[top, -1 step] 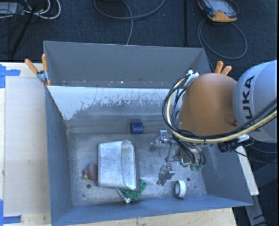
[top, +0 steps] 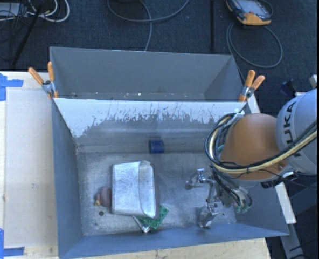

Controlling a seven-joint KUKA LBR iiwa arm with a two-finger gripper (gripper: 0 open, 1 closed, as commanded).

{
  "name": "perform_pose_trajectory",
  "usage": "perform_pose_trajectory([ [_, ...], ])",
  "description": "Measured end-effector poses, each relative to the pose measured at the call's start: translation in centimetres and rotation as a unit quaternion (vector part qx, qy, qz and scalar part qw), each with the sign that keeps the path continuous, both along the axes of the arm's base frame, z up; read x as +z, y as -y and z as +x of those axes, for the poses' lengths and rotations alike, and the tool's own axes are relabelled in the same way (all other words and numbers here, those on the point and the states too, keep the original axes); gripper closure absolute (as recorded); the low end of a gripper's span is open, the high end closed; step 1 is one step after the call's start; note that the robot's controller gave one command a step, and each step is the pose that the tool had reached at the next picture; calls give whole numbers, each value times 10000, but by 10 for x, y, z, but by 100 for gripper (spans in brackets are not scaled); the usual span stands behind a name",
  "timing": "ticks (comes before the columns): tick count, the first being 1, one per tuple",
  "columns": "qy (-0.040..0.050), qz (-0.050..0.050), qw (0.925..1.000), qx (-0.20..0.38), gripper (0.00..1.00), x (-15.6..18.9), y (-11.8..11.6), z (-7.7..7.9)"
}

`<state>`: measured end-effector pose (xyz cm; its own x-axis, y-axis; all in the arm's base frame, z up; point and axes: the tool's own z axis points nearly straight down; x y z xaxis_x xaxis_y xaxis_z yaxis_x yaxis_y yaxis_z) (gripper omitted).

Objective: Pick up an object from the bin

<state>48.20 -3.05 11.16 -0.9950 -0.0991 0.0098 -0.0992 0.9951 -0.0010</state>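
Note:
My gripper (top: 199, 201) hangs low over the right part of the bin floor. It is open, one fingertip (top: 192, 183) pointing to the back and the other (top: 205, 220) to the front, with bare floor between them. A flat silver-grey pouch (top: 132, 189) lies to its left in the middle of the floor, well apart from the fingers. A crumpled green scrap (top: 155, 220) sticks out from under the pouch's front right corner.
A small blue block (top: 156, 145) rests against the foot of the back wall. A round pinkish-brown thing (top: 102, 197) lies by the pouch's left edge. The arm with its orange cover and cables comes in over the bin's right wall.

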Motion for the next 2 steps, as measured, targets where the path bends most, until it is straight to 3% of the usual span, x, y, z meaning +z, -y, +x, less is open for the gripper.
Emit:
perform_pose_trajectory([
  [1, 80, 21, 9996, 279, 0, -39, 38, 2],
  [2, 67, 5, 9974, 724, 0, -18, 83, -9],
])
